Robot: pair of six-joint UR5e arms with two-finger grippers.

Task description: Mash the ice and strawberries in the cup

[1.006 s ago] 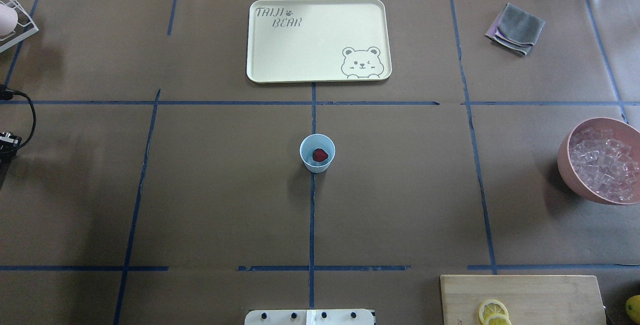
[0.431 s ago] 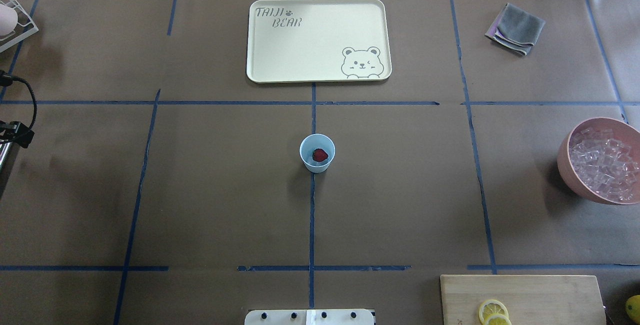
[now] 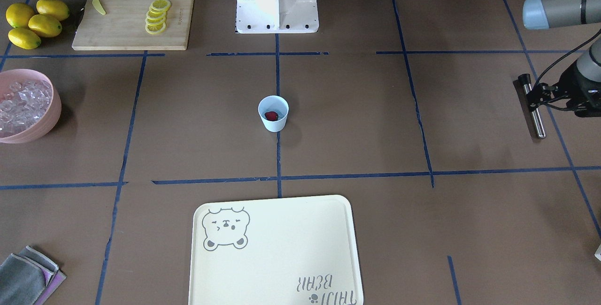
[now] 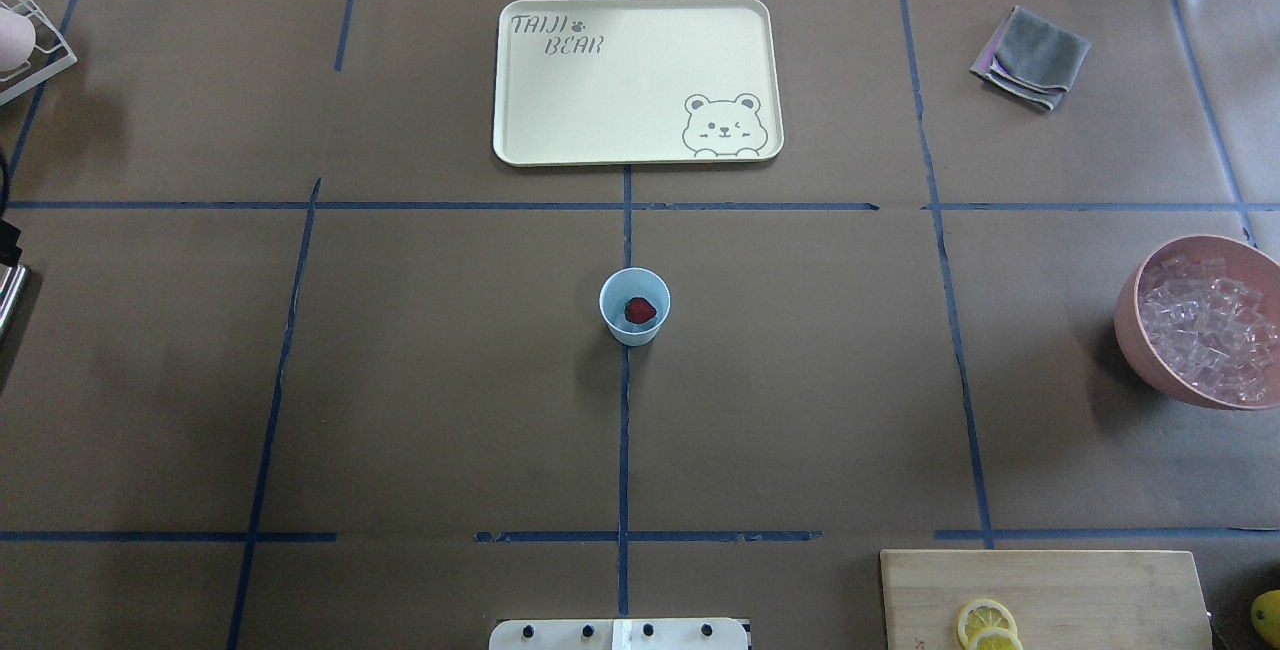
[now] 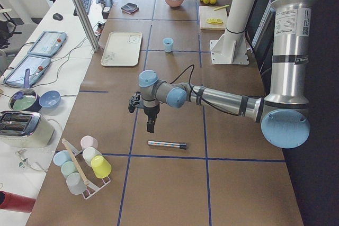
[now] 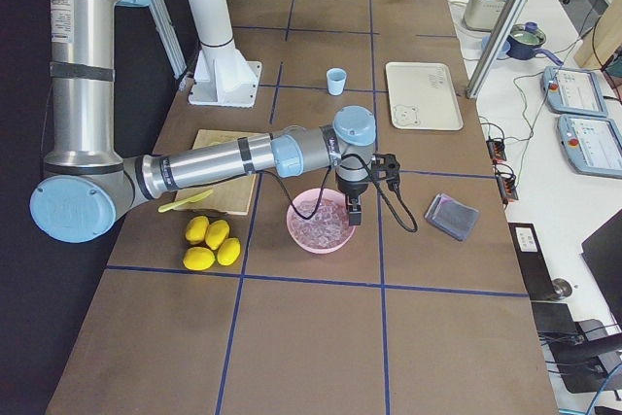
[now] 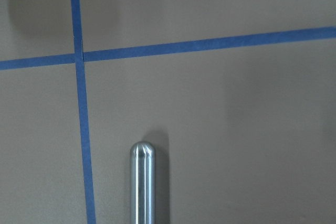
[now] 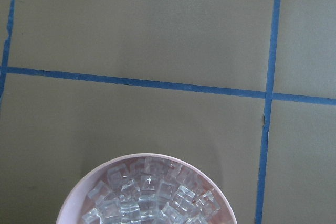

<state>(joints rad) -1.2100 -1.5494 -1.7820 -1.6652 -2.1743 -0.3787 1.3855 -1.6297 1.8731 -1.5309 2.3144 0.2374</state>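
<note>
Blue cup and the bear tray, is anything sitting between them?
Nothing sits between the cup and the tray: only bare brown table crossed by blue tape, seen overhead.

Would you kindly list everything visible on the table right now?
cup: one, pale blue, table centre
strawberry: one, red, in cup
ice: many, clear, in bowl
bowl: one, pink, robot's right
tray: one, cream, beyond cup
cloth: one, grey, far right
cutting board: one, wooden, near right
lemon slices: several, yellow, on board
lemons: four, yellow, beside board
knife: one, yellow-green, on board
rod: one, silver, flat, robot's left
cup rack: one, pastel cups, left end
left tool: one, black, above rod
right tool: one, black, over bowl
</note>
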